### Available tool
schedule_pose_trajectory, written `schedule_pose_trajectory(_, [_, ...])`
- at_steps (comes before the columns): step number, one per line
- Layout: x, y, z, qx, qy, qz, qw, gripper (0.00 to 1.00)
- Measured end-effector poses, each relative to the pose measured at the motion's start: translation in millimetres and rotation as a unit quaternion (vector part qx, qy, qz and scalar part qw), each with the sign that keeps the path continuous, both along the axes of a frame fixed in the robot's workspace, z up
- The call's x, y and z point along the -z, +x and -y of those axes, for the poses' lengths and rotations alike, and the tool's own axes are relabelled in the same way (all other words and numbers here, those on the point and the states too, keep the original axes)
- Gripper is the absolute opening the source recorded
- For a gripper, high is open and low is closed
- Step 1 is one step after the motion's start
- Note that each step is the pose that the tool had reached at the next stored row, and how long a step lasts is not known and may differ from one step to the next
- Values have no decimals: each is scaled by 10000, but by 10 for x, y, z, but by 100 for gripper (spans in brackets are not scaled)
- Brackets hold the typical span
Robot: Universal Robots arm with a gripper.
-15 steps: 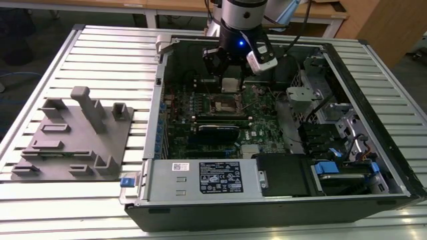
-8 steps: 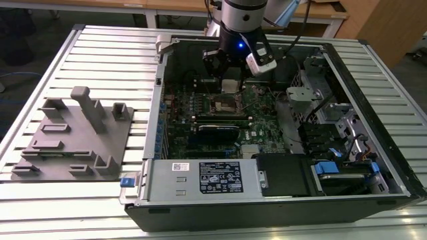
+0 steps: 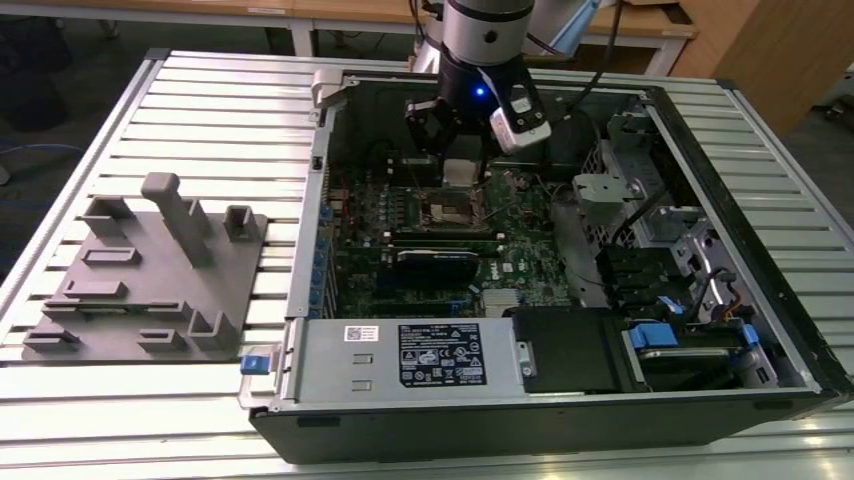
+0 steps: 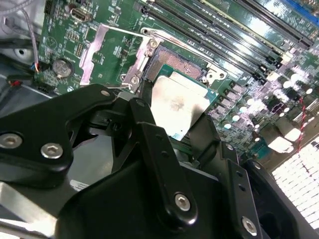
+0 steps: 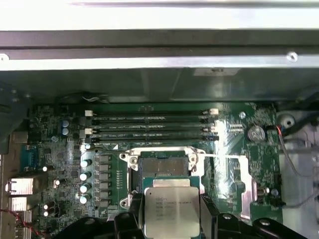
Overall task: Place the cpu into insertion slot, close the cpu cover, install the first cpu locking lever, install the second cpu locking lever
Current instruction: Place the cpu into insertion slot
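In the first wrist view the end effector (image 5: 172,221) sits closest to me. Its black fingers (image 5: 128,224) are clamped on two opposite edges of the chip (image 5: 172,206), whose silvery top faces the camera. Just past the chip lies the socket (image 5: 162,167), its contact field uncovered, so the chip is not seated. I cannot tell whether its far edge touches the socket rim. The cover (image 5: 245,184) is swung open and lies flat on the green board (image 5: 65,159) beside the socket. Beyond the socket run the long memory slots (image 5: 149,125), and behind them is the wall of the computer case (image 5: 159,82).

The second wrist view shows the same grip: the end effector (image 4: 174,124) holds the chip (image 4: 174,102) in front of the socket (image 4: 182,67), with the cover (image 4: 92,50) folded back to one side.

In the exterior view the end effector (image 3: 461,150) holds the chip (image 3: 461,172) inside the open case (image 3: 561,420), above the socket (image 3: 451,210). The case rests on a slatted desk (image 3: 200,90), and a grey fixture plate (image 3: 147,290) lies at the exterior view's left.
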State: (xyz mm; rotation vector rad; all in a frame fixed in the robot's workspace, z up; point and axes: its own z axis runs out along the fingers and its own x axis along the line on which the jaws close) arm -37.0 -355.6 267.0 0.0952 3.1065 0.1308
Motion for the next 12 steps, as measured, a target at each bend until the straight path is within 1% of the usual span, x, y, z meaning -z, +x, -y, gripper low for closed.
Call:
schedule_pose_trajectory(3, [7, 0, 0, 264, -1, -1, 9997, 54])
schedule_pose_trajectory(8, [8, 0, 0, 309, -1, 0, 9995, 54])
schedule_pose_trajectory(10, [14, 0, 0, 476, 0, 0, 9989, 54])
schedule_pose_trajectory(12, [18, 0, 0, 654, -1, 0, 9979, 54])
